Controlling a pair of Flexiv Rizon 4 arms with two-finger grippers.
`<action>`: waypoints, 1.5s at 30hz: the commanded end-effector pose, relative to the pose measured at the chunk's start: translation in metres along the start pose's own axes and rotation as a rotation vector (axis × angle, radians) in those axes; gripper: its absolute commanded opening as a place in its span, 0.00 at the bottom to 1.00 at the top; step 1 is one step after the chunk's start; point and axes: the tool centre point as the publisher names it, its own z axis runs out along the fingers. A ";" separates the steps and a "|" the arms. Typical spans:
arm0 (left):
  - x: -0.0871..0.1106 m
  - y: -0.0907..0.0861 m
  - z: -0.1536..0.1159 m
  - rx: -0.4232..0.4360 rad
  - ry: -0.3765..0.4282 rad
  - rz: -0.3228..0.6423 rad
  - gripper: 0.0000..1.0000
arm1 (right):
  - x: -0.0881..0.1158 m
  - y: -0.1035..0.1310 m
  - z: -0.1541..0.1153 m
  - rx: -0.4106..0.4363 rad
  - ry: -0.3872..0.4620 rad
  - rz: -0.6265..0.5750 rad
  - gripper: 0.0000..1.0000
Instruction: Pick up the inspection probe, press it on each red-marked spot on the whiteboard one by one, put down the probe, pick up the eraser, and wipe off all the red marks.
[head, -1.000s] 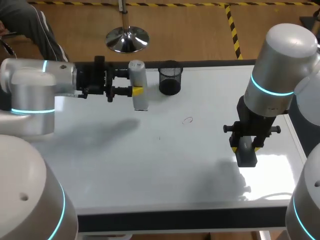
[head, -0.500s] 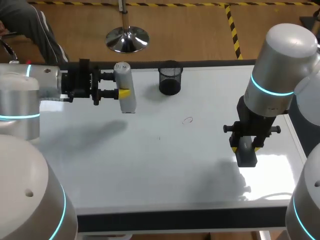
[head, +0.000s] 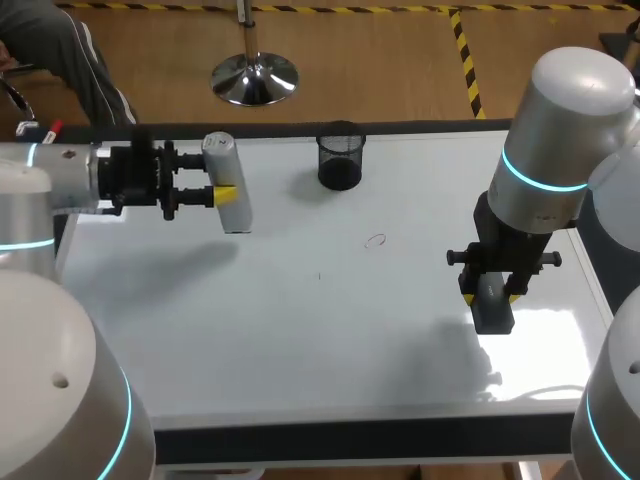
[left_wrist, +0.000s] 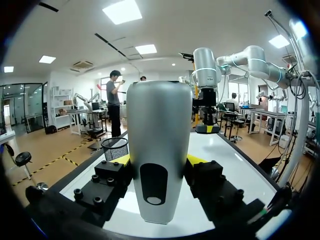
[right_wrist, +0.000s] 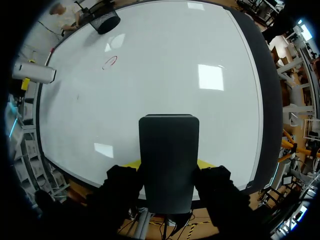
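Observation:
The silver inspection probe (head: 227, 185) stands upright above the far left of the whiteboard (head: 300, 340), with my left gripper (head: 222, 192) shut on its sides. In the left wrist view the probe (left_wrist: 159, 150) fills the space between the yellow tips. A small red ring mark (head: 376, 240) lies near the board's middle, right of the probe; it also shows ahead of the eraser as the red mark (right_wrist: 109, 61). My right gripper (head: 490, 292) hangs over the board's right side, shut on the dark eraser (head: 492, 305), which shows as the eraser (right_wrist: 168, 160) in its wrist view.
A black mesh cup (head: 340, 155) stands at the board's far edge, between the probe and the red mark. A tiny dark speck (head: 320, 277) sits near the middle. The board's dark front rim (head: 350, 440) runs along the near side.
My left arm has drawn back to the left with the probe in its grip. The right arm and the eraser have stayed where they were.

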 end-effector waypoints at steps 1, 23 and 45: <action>0.000 0.000 -0.004 0.002 0.000 0.004 0.00 | -0.001 -0.001 -0.001 -0.002 0.003 -0.001 0.00; -0.001 -0.002 -0.007 0.004 0.017 0.009 0.00 | -0.001 -0.001 -0.001 -0.002 0.003 -0.001 0.00; -0.001 -0.002 -0.007 0.004 0.017 0.009 0.00 | 0.061 0.038 -0.002 0.016 -0.059 -0.068 0.00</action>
